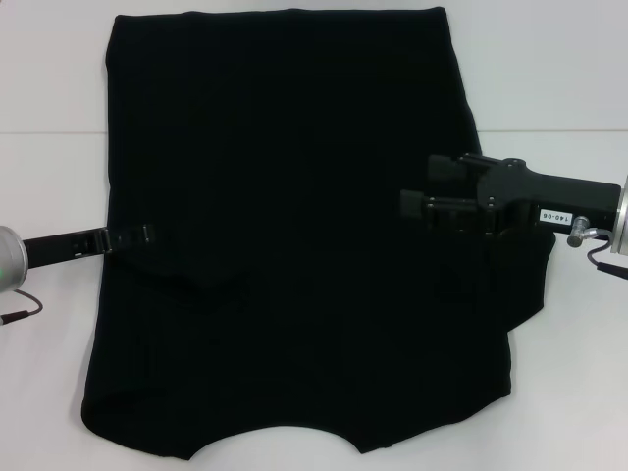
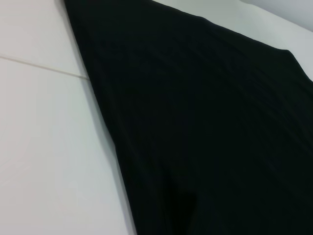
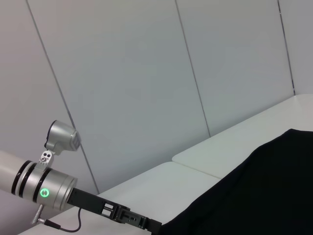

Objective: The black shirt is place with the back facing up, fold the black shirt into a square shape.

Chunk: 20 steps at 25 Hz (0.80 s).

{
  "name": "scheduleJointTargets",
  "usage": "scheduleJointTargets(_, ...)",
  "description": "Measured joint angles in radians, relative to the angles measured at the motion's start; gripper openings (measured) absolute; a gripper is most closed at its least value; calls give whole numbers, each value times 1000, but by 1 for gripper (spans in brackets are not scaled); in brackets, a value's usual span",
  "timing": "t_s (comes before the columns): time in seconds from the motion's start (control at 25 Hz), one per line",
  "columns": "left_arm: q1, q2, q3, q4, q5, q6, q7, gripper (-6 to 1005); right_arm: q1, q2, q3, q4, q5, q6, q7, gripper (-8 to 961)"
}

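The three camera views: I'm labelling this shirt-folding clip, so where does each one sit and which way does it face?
Head view: looks forward and down at the black shirt on the white table; left gripper and right gripper reach in from either side.
Left wrist view: close over the shirt's edge and the table; none of the robot shows.
Right wrist view: faces across the table toward the wall, showing the left arm.
All three show the shirt.

You get bright, even overhead light, soft shadows, no glare; black shirt (image 1: 285,245) reads featureless, its folds lost in darkness.
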Motion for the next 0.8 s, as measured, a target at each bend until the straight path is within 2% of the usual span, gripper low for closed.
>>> scheduleJointTargets(0.28, -5, 0, 7, -7, 11, -7, 0, 859, -2, 0, 4, 0, 0, 0, -3, 913)
scheduleJointTargets(0.72, -15, 7, 20, -28, 12, -31, -2, 641, -1, 0, 4, 0, 5, 0, -10, 913)
scheduleJointTargets(0.8, -19, 6, 29, -29, 12, -35, -5, 399, -1, 0, 4, 0, 6, 0, -10, 913)
